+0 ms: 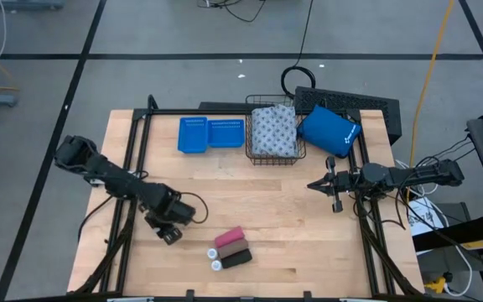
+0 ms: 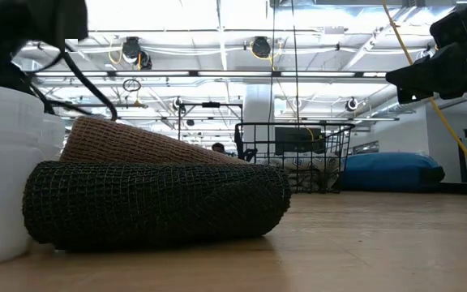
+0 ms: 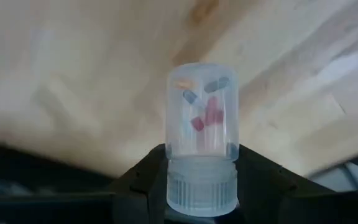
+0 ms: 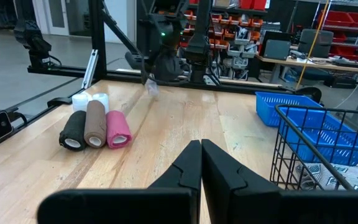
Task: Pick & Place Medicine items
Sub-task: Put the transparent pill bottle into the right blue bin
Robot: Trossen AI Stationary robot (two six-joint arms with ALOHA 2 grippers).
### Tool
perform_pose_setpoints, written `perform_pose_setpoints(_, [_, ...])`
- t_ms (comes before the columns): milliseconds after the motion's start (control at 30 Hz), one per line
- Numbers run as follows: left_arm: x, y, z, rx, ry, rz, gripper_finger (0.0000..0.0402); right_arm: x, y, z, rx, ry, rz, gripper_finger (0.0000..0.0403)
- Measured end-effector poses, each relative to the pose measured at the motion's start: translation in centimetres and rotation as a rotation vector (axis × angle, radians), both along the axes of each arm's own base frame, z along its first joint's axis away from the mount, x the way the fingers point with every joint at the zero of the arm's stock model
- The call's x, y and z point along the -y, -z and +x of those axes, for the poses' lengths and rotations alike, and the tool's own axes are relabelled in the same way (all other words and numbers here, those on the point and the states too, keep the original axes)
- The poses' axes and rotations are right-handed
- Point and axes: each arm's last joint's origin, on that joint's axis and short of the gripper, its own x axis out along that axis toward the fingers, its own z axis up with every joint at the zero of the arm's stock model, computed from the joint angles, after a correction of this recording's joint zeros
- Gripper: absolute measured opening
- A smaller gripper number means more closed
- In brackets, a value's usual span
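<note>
My left gripper point(image 1: 168, 230) hovers over the table's near left part, shut on a small clear bottle point(image 3: 202, 112) with coloured capsules inside. In the right wrist view the same bottle point(image 4: 152, 88) hangs under that gripper. To its right, a pink roll point(image 1: 229, 238), a tan roll point(image 4: 95, 124) and a dark roll point(image 1: 237, 258) lie side by side on the wood. Two white bottles point(image 1: 215, 257) stand next to them. A grey-white patterned pack point(image 1: 273, 130) lies in the wire basket point(image 1: 251, 156). My right gripper point(image 1: 315, 185) waits shut at the right. My left gripper pinches the clear bottle at its ribbed cap end point(image 3: 202, 186), one dark finger point(image 3: 143, 186) on each side. The bottle's body sticks out past the fingertips. The fingers slant downward, and the bottle is lifted clear of the table.
Two blue perforated trays point(image 1: 210, 134) sit at the far edge left of the basket. A bright blue pouch point(image 1: 328, 130) leans at the basket's right. Bare wood lies between the rolls and the basket.
</note>
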Motion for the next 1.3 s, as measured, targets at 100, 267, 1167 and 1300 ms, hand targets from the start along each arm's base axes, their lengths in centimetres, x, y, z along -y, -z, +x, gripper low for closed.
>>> perform_pose_setpoints(100, [-0.7, -0.2, -0.4, -0.078, -0.019, -0.027, 0.0156, 0.0, 0.0, 0.0, 0.000, 0.000, 0.000, 0.0000])
perform_pose_setpoints(267, [-1.7, -0.5, -0.9, -0.182, -0.070, -0.013, 0.0155, 0.0, 0.0, 0.0, 0.000, 0.000, 0.000, 0.0000])
perform_pose_setpoints(1167, [-0.2, 3.5, 1.2, -0.207, 0.020, -0.275, 0.0165, 0.0, 0.0, 0.0, 0.000, 0.000, 0.000, 0.0000])
perform_pose_setpoints(1300, [-0.3, 3.6, 1.6, -0.167, 0.022, -0.289, 0.0166, 0.0, 0.0, 0.0, 0.000, 0.000, 0.000, 0.0000])
